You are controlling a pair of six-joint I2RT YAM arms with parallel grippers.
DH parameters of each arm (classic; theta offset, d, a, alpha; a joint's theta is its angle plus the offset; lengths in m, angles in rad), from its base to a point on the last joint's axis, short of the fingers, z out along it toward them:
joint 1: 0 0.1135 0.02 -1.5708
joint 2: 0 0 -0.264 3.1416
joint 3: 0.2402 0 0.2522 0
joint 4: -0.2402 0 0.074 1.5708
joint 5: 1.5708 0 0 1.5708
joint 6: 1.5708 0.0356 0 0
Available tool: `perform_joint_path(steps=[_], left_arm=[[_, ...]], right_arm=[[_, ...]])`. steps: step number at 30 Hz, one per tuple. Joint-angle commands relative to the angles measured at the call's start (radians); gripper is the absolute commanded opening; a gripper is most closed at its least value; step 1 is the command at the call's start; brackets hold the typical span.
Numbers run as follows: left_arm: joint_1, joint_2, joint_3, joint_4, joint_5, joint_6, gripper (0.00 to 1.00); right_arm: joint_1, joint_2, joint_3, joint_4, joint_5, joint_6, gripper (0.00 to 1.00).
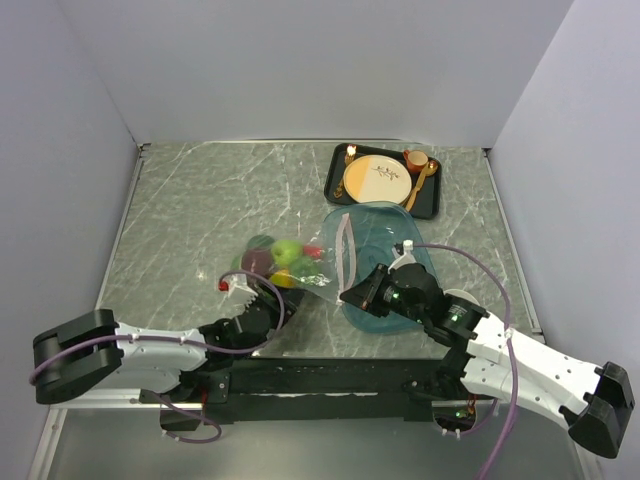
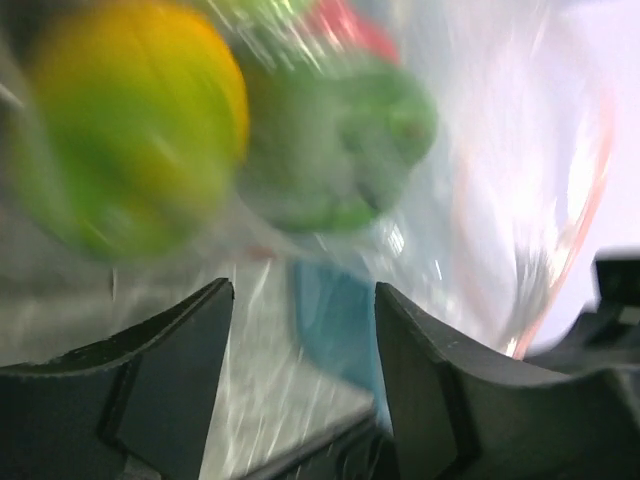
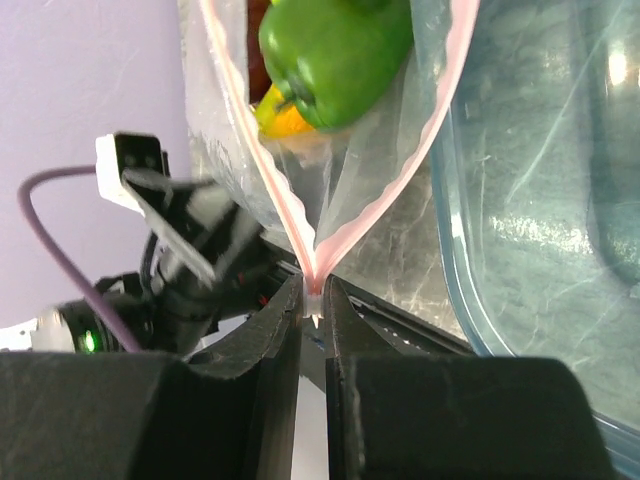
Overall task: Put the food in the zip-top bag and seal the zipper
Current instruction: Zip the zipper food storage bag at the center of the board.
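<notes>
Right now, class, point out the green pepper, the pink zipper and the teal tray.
green pepper (image 3: 335, 55): right wrist view, its body.
pink zipper (image 3: 281, 210): right wrist view, left strip.
teal tray (image 3: 540, 250): right wrist view, its floor.

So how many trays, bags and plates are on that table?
Trays: 2, the teal tray and the black tray
Bags: 1, the zip-top bag
Plates: 1, the tan plate
Total: 4

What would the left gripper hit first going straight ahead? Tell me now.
Probably the bag, its clear wall, with a green pepper right behind it. The left gripper is open and aimed at them; the wrist view is blurred, so depth is uncertain.
</notes>
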Motion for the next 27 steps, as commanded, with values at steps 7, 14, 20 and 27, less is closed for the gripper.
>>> perform_joint_path(steps=[7, 14, 20, 27], left_arm=[[-0.188, 0.075, 0.053, 0.077, -0.103, -0.066, 0.60], [-0.198, 0.043, 0.067, 0.134, -0.169, -0.034, 0.71], [-0.198, 0.055, 0.084, 0.215, -0.184, 0.012, 0.75], [-0.196, 0.068, 0.098, 0.263, -0.186, 0.044, 0.77]], right_arm=[[0.006, -0.013, 0.012, 0.033, 0.032, -0.002, 0.00], [0.004, -0.042, -0.006, 0.022, 0.035, 0.007, 0.00], [0.004, -0.040, -0.015, 0.020, 0.032, 0.009, 0.00], [0.006, -0.030, -0.015, 0.028, 0.011, 0.007, 0.00]])
